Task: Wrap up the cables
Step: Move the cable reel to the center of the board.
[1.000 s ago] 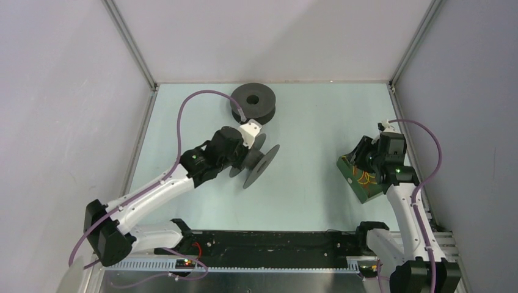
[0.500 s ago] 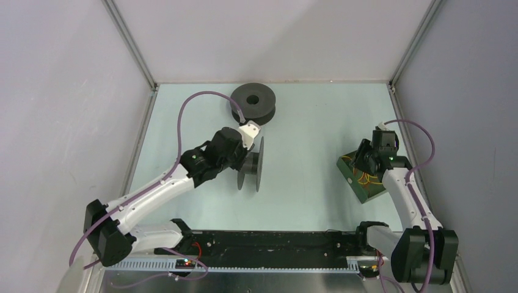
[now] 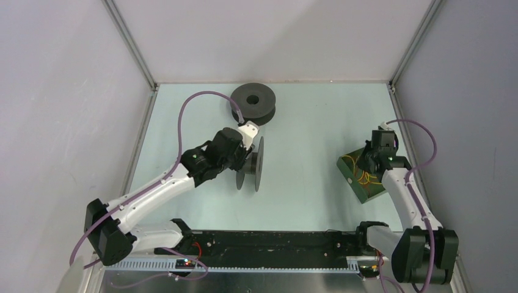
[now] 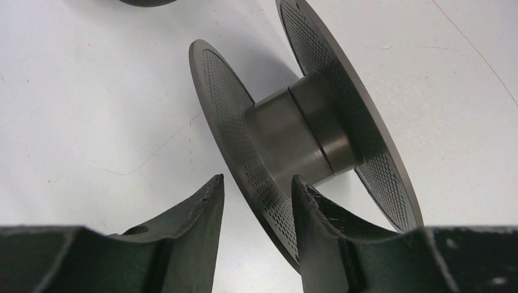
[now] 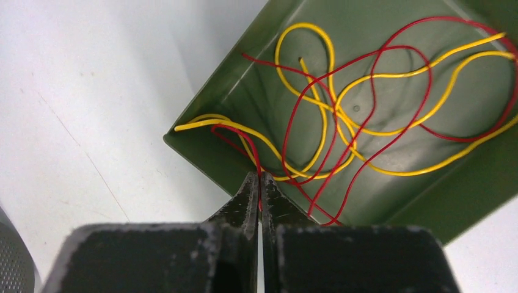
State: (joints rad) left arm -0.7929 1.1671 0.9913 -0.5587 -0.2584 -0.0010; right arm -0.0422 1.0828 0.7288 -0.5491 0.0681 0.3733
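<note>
Left fingers: our left gripper (image 4: 258, 183) is released, with its fingers spread. The near flange of the upright spool (image 4: 293, 134) sits in the gap. One finger is outside that flange and the other is between the two flanges, beside the hub.
Upright spool: dark grey, standing on its rims on the counter (image 3: 305, 134), left of centre.
Second spool: the second spool (image 3: 253, 101) lies flat near the far edge of the counter, just beyond the left wrist and apart from the upright one.
Right fingers: our right gripper (image 5: 261, 177) is clenched, its tips pressed together at the near side wall of the green tray (image 5: 211, 155).
Red cable: a strand of the red cable (image 5: 255, 157) runs straight into the seam between the tips. We read it as pinched there, though the tips hide the contact itself.
Yellow cable: the yellow cable (image 5: 189, 126) loops across the tray floor, tangled with the red. One free end rests at the tray's left corner.
Tray: it sits on the right side of the counter, set at an angle, under the right wrist.
</note>
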